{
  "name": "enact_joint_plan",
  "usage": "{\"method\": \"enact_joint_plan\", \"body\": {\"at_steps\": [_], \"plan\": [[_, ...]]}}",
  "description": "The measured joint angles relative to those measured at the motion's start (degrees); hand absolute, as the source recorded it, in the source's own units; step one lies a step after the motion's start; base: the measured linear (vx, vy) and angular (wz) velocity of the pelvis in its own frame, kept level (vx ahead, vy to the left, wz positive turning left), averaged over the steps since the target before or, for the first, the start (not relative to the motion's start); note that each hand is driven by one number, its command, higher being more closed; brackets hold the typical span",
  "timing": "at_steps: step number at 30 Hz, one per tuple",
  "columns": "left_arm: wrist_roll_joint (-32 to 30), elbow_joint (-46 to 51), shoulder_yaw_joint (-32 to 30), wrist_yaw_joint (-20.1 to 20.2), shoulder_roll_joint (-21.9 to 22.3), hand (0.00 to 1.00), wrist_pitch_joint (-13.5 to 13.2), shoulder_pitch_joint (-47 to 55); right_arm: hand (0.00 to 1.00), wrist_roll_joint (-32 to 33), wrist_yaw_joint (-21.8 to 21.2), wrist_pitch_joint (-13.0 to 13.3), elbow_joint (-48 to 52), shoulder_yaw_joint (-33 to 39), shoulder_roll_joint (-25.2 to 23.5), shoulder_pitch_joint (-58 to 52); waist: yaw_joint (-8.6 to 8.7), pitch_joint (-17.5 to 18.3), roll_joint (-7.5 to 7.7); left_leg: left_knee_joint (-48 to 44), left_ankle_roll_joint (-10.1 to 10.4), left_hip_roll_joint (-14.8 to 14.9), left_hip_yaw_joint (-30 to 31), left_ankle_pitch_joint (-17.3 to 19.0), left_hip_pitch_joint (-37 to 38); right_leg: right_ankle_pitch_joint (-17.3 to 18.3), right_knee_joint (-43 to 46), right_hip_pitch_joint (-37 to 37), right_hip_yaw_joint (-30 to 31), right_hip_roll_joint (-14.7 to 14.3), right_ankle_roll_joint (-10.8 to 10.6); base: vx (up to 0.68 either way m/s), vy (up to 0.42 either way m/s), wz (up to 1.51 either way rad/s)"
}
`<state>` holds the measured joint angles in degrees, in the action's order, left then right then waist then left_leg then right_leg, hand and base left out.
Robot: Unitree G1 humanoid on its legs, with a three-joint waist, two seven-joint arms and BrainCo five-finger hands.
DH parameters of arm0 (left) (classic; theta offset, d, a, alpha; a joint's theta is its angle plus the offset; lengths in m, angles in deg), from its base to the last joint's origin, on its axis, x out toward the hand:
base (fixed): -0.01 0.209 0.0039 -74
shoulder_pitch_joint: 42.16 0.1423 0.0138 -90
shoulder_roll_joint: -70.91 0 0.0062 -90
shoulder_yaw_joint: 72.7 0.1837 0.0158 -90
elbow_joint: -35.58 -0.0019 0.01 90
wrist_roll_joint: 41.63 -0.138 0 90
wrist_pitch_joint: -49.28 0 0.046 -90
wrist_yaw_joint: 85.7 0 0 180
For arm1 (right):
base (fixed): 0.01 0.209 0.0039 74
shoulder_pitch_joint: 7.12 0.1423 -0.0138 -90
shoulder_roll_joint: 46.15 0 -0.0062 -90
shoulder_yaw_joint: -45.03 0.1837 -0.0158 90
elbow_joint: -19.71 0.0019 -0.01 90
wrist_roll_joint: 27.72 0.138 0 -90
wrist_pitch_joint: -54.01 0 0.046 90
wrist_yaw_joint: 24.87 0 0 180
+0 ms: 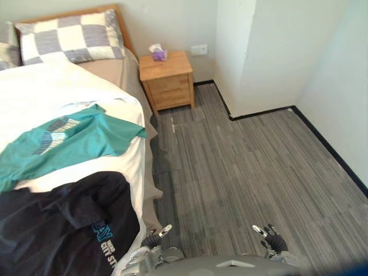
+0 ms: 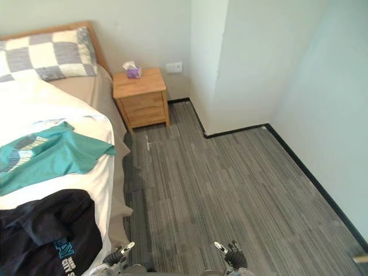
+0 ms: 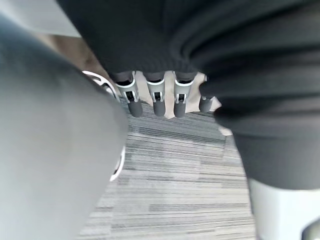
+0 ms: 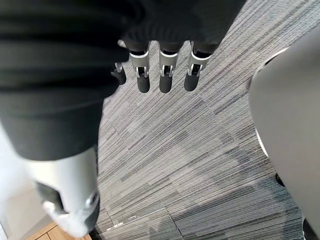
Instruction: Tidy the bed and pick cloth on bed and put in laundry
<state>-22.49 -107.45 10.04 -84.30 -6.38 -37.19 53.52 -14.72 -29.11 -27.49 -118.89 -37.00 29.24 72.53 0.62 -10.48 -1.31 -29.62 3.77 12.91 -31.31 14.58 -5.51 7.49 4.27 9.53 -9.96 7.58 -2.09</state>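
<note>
A bed with a white cover takes up the left side. On it lies a teal T-shirt, spread flat, and nearer to me a black garment with teal and white print, reaching the bed's side edge. My left hand hangs low by the bed's near corner, beside the black garment and not touching it. My right hand hangs low over the carpet. Both hands are open and hold nothing; their fingers hang straight above the floor.
A checked pillow lies at the wooden headboard. A wooden nightstand with a tissue box stands beside the bed against the wall. Grey striped carpet stretches to the right. A white wall corner juts out beyond it.
</note>
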Motion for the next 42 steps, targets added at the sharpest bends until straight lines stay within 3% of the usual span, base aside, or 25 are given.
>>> {"method": "enact_joint_plan", "body": {"at_steps": [2, 3, 6, 8, 9, 10, 11, 13, 15, 18, 19, 20, 21, 22, 23, 27, 30, 31, 32, 33, 35, 37, 39, 41, 42], "plan": [[0.5, 0.02, 0.72, 0.05, 0.82, 0.0, 0.0, -0.11, 0.0, -0.44, 0.0, -0.05, -0.24, 0.88, 0.87, -0.61, 0.39, 0.49, -1.48, 8.85, -1.06, -0.58, -0.73, -2.79, -0.71, 0.49, -0.17, 0.82, 0.5, 0.36, -0.68, 0.15, 0.112, -0.18], [0.79, 0.43, 0.55, -0.1, 1.51, 0.0, -0.79, 0.94, 0.0, -1.71, 0.09, -0.14, -0.68, 0.4, 0.88, -0.61, -0.6, 1.05, -1.37, 8.56, -3.5, -0.51, -2.34, -4.65, -0.14, 3.67, -0.41, 2.15, 1.89, 1.09, -2.88, 0.21, 0.128, -0.39], [1.64, -0.34, 0.84, -0.22, 0.42, 0.0, -0.21, 1.44, 0.0, -3.15, 0.43, 0.04, -2.28, 0.73, 0.54, -0.37, 0.18, 2.46, 0.16, 6.21, -3.56, -2.96, -2.35, 0.87, 0.24, 6.43, 2.67, 1.27, 3.66, 3.67, -1.68, 0.27, 0.149, -0.18], [1.44, -1.77, 1.55, -0.55, -0.36, 0.0, 0.18, 1.35, 0.0, -3.08, 0.95, 0.22, -3.02, 2.31, -0.47, 0.0, 0.88, 3.43, 0.93, 8.33, -3.92, -5.21, -1.32, 0.91, 1.47, 6.1, 15.2, -4.12, 4.39, 5.34, -1.89, 0.29, 0.185, 0.19], [1.4, -2.68, 3.16, -0.45, -1.6, 0.0, 0.06, 1.32, 0.0, -3.09, 1.28, 0.92, -4.36, 2.92, -0.43, 0.86, 1.51, 3.91, 1.62, 9.96, -4.57, -6.64, -0.46, 0.73, 3.2, 4.67, 27.88, -9.56, 4.68, 6.98, -3.9, 0.32, 0.163, 0.48], [1.38, -2.76, 4.41, -0.16, -2.66, 0.0, -0.31, 1.15, 0.0, -3.0, 1.66, 1.39, -5.42, 2.89, -0.51, 1.64, 1.99, 3.41, 2.97, 11.3, -4.92, -7.86, 0.54, 1.3, 5.7, -0.49, 38.74, -13.67, 5.73, 8.5, -5.88, 0.4, 0.135, 0.51], [1.38, -2.92, 4.89, -0.11, -3.08, 0.0, -0.46, 0.88, 0.0, -2.99, 1.69, 1.78, -5.66, 3.03, -0.59, 1.64, 1.95, 2.93, 2.73, 11.84, -5.1, -8.02, 0.6, 1.36, 7.08, -1.02, 43.46, -15.32, 6.12, 8.72, -5.51, 0.34, 0.071, 0.48], [1.5, -4.27, 5.26, -0.5, -3.45, 0.0, -0.47, -0.11, 0.0, -3.04, 1.7, 2.68, -5.78, 3.1, -0.61, 1.75, 1.79, 2.56, 3.52, 14.99, -5.35, -8.07, 1.48, 1.56, 12.7, 3.77, 53.12, -19.89, 4.63, 8.06, -1.88, 0.34, 0.006, 0.35], [2.05, -4.52, 6.13, -0.83, -3.33, 0.0, -0.32, -0.39, 0.0, -3.1, 1.61, 3.37, -4.73, 2.49, -0.52, 1.68, 2.06, 2.27, 3.08, 18.55, -5.14, -7.57, 2.09, 1.49, 17.17, 6.59, 52.55, -23.66, 1.3, 6.44, -0.17, 0.34, -0.032, 0.23], [2.79, -4.61, 6.96, -1.71, -2.99, 0.0, 0.69, -0.82, 0.0, -3.01, 1.64, 3.84, -1.97, 2.63, -0.53, 1.44, 3.73, 1.41, 2.29, 21.72, -2.7, -5.89, 5.52, 2.51, 21.77, 6.89, 39.16, -28.7, -3.63, 4.26, -0.18, 0.38, -0.186, 0.61], [2.81, -4.69, 6.96, -1.71, -2.79, 0.0, 0.98, -1.42, 0.0, -2.89, 1.7, 3.8, -1.44, 2.88, -0.47, 1.27, 3.74, 1.13, 2.07, 21.78, -1.68, -5.33, 7.25, 3.37, 22.45, 5.46, 33.13, -29.27, -3.67, 3.99, -0.17, 0.39, -0.319, 0.96], [2.9, -4.76, 6.88, -1.68, -2.33, 0.0, 1.23, -2.12, 0.0, -2.97, 1.81, 3.59, -0.86, 2.98, -0.29, 1.16, 3.57, 0.52, 1.74, 21.73, 0.0, -4.41, 9.97, 4.93, 23.49, 0.76, 21.75, -28.72, -1.62, 2.86, -0.14, 0.32, -0.268, 0.91], [2.75, -4.76, 6.71, -1.54, -2.27, 0.0, 1.24, -2.22, 0.0, -2.8, 1.91, 3.43, -0.84, 3.0, -0.32, 1.15, 3.53, 0.44, 1.64, 21.7, 0.7, -4.1, 11.03, 5.52, 23.82, -2.69, 17.91, -27.92, -0.09, 2.43, -0.83, 0.45, -0.36, 1.0], [2.64, -5.9, 6.58, -1.39, -0.52, 0.0, 1.47, -2.66, 0.0, -2.29, 2.08, 3.18, -0.58, 3.47, 0.93, 1.99, 3.2, -0.76, -0.75, 22.67, 1.56, -2.37, 14.31, 6.21, 25.62, -3.85, 17.52, -24.94, -1.87, 0.47, -0.89, 0.44, -0.28, 0.89], [1.95, -4.24, 6.58, -0.11, 0.78, 0.0, 1.35, -2.27, 0.0, -1.9, 2.11, 3.15, -0.18, 3.68, 1.61, 2.11, 2.69, -1.42, -2.32, 23.0, 0.97, -3.36, 17.79, 3.37, 25.23, -0.56, 22.57, -25.09, -1.88, 1.27, -0.05, 0.49, -0.337, 0.88], [1.2, -3.83, 4.33, -0.09, 2.08, 0.0, 0.47, -0.95, 0.0, -1.72, 2.21, 2.71, -0.38, 0.66, 2.08, 2.22, 2.93, -0.33, -1.41, 20.77, 1.36, -2.1, 20.97, -0.17, 25.73, 10.42, 32.89, -25.86, -0.54, 2.34, 0.93, 0.37, -0.321, 0.61], [1.02, -1.66, -0.32, -1.51, 3.19, 0.0, -0.6, 0.51, 0.0, -1.66, 2.4, 0.38, -1.7, 0.41, 1.97, 3.4, 2.78, 0.45, -2.67, -1.22, 1.68, 2.43, 25.39, -4.87, 15.2, 14.15, 29.65, -21.31, -2.49, -0.39, 1.97, 0.38, -0.341, 0.18], [0.97, -1.55, -2.26, -1.91, 3.17, 0.0, -1.67, 1.08, 0.0, -2.17, 2.55, -0.48, -1.88, 0.43, 2.18, 3.5, 2.4, -0.01, -2.88, -13.23, 2.2, 4.74, 27.44, -12.46, 9.42, 14.4, 25.99, -16.73, -3.41, -2.02, 2.78, 0.31, -0.225, 0.1], [0.98, -0.79, -3.01, -2.07, 3.19, 0.0, -2.49, 1.55, 0.0, -2.42, 2.68, -0.75, -1.99, 0.45, 2.2, 3.48, 2.21, -0.17, -2.91, -17.67, 2.77, 5.51, 27.59, -11.77, 7.55, 14.3, 24.67, -14.86, -3.71, -2.57, 3.23, 0.39, -0.256, 0.03], [0.62, 0.97, -3.58, -2.46, 3.22, 0.0, -3.9, 2.23, 0.0, -3.13, 2.87, -1.8, -2.76, 0.25, 2.1, 3.27, 1.12, -0.31, -2.4, -26.67, 3.03, 6.22, 27.47, -8.21, 2.59, 14.42, 20.77, -9.08, -4.63, -3.15, 3.74, 0.48, -0.259, 0.01], [0.27, 2.53, -3.29, -2.48, 3.31, 0.0, -4.42, 2.36, 0.0, -3.14, 2.77, -3.16, -3.19, 0.03, 1.79, 3.1, 0.02, -0.38, -1.65, -28.78, 2.91, 4.71, 25.43, -4.85, -2.25, 14.11, 15.09, -2.54, -5.35, -3.25, 3.62, 0.45, -0.198, -0.01], [0.22, 4.58, -3.3, -2.06, 3.82, 0.0, -4.53, 2.15, 0.0, -3.13, 2.29, -3.87, -3.41, -0.02, 1.58, 3.71, -0.89, -0.44, -1.48, -23.02, 1.11, 1.75, 17.98, -0.57, -8.68, 13.77, 9.11, 3.57, -5.39, -2.8, 3.08, 0.51, -0.093, -0.16], [0.19, 4.51, -3.5, -1.14, 3.66, 0.0, -4.36, 1.44, 0.0, -3.15, 2.12, -4.13, -3.59, 0.07, 1.4, 3.68, -1.32, -0.61, -1.2, -12.67, -1.03, -1.88, 11.16, -0.4, -11.04, 13.83, 7.04, 6.84, -5.66, -1.73, 2.84, 0.56, 0.016, -0.17], [0.13, 4.26, -3.38, -0.89, 3.65, 0.0, -3.8, 1.08, 0.0, -3.29, 1.92, -4.29, -3.7, 0.3, 1.42, 3.5, -1.37, -0.5, -1.4, 1.85, -7.37, -4.85, 3.31, -6.92, -11.1, 14.26, 6.83, 9.02, -6.45, -1.66, 0.73, 0.6, 0.07, 0.04], [-0.04, 3.82, -3.53, -0.42, 1.55, 0.0, -3.65, 0.56, 0.0, -4.05, 1.69, -4.3, -5.18, 0.49, -0.72, 3.56, -1.3, 0.01, 1.76, 4.03, -13.1, -7.34, -0.95, -7.57, -8.98, 13.93, 6.86, 10.66, -6.91, 0.36, -1.1, 0.58, 0.069, 0.52]]}}
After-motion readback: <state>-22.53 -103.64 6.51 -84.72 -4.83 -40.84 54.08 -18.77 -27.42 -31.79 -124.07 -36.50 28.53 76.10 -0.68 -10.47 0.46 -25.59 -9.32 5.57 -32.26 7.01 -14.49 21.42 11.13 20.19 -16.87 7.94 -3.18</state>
